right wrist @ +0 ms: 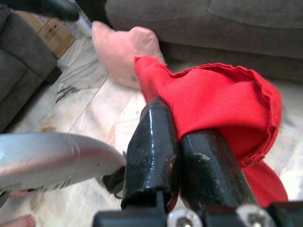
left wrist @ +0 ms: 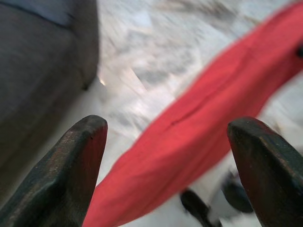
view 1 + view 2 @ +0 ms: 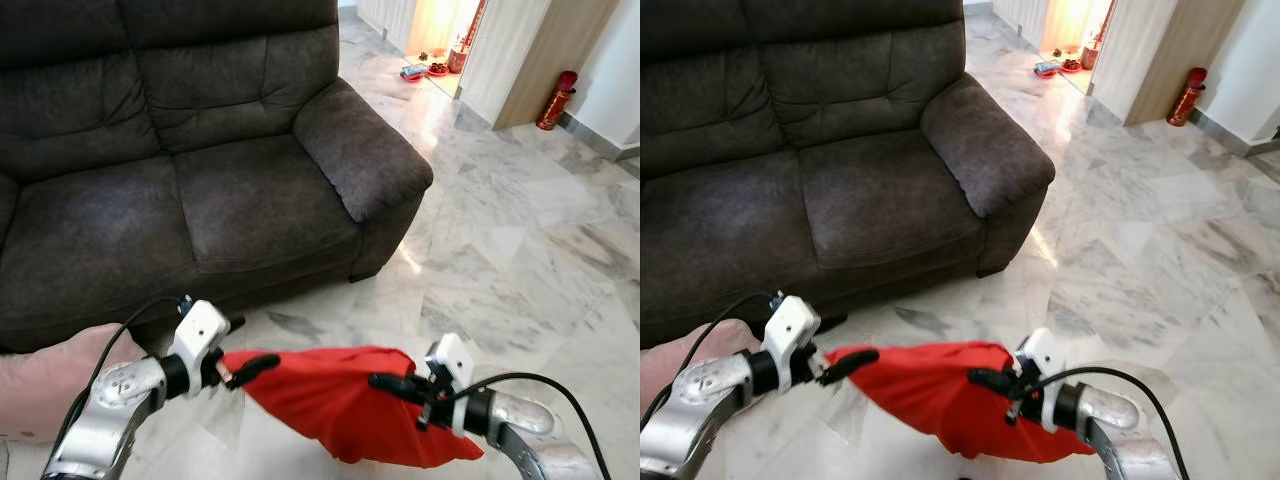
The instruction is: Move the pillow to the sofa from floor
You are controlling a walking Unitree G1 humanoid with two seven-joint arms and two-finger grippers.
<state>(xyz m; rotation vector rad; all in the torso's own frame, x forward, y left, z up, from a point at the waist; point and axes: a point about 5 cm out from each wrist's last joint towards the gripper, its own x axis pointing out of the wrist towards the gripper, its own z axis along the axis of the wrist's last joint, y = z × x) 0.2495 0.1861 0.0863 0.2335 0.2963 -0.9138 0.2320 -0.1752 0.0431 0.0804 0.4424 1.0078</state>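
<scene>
Well, the red cloth hangs slack in the air between the two silver arms, above the pale marble floor (image 3: 520,260) and just in front of the dark grey fabric sofa (image 3: 180,170), not yet on its seat. The right gripper (image 1: 177,142) has its two black fingers pressed tight together with a fold of the red cloth pinched between them (the hem bunches up right over the fingertips). The left gripper (image 3: 238,372) is at the cloth's other end, its black fingers (image 2: 71,161) spread wide apart; from its wrist camera the red cloth runs across the gap between them, and I can't tell whether either finger touches it. The pillow, soft pink (image 3: 45,385), lies on the floor beside the left arm, close to the sofa's front. Off past the sofa's armrest (image 3: 365,150), a red cylinder (image 3: 556,100) stands by the far wall, near a bright doorway.
</scene>
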